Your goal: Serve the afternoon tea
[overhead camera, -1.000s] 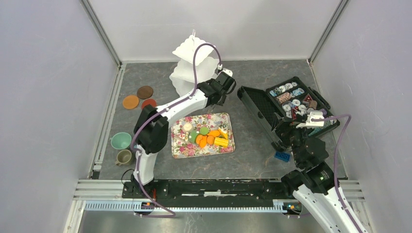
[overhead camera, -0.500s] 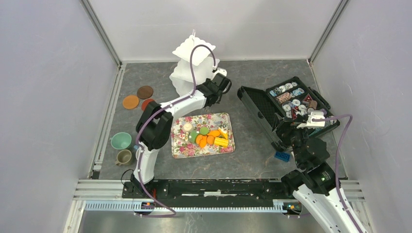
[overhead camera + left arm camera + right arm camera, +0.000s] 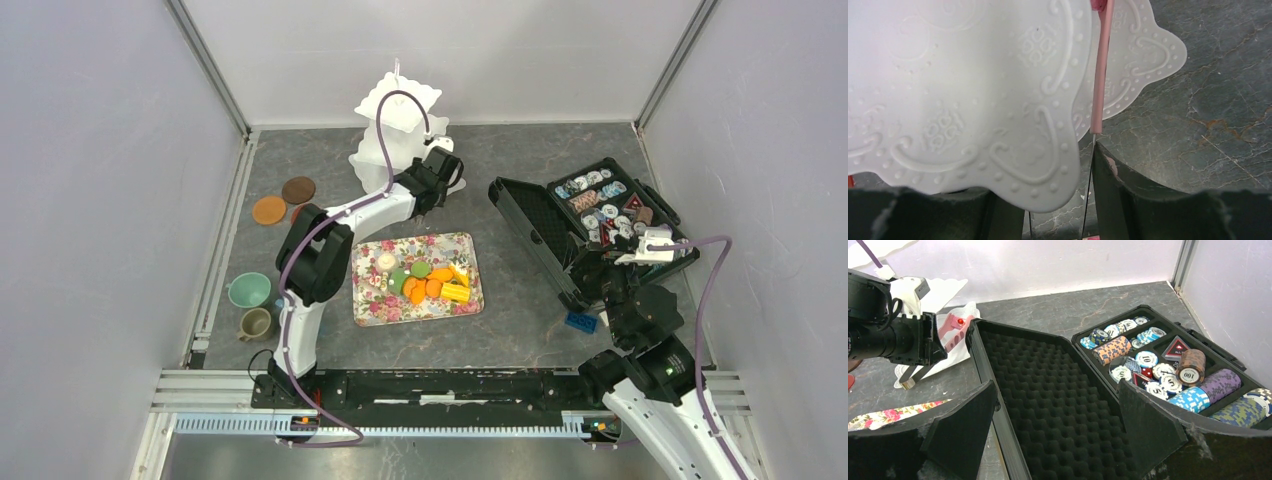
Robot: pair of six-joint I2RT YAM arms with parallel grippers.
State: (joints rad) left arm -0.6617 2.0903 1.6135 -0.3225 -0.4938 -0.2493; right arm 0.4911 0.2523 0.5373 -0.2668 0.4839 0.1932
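**Fig.** L gripper (image 3: 444, 172) is part-open & empty beside the white tiered stand (image 3: 405, 115), which is roughly upright at 12 o'clock on the surface (image 3: 520, 150), with its pink strut (image 3: 1102, 70) touching one finger. Cakes & biscuits (image 3: 432, 282) lie heaped on the floral tray (image 3: 372, 305) at 6 o'clock from that gripper, tray long axis 9-to-3; cups (image 3: 248, 290) sit at 9 and saucers (image 3: 270, 210) at 10 o'clock of the tray, so the L arm is judged nearer to all. R gripper (image 3: 1056, 390), jaws spread & empty, hovers over the open black case (image 3: 540, 230) at 3 o'clock, well apart from the tea things.
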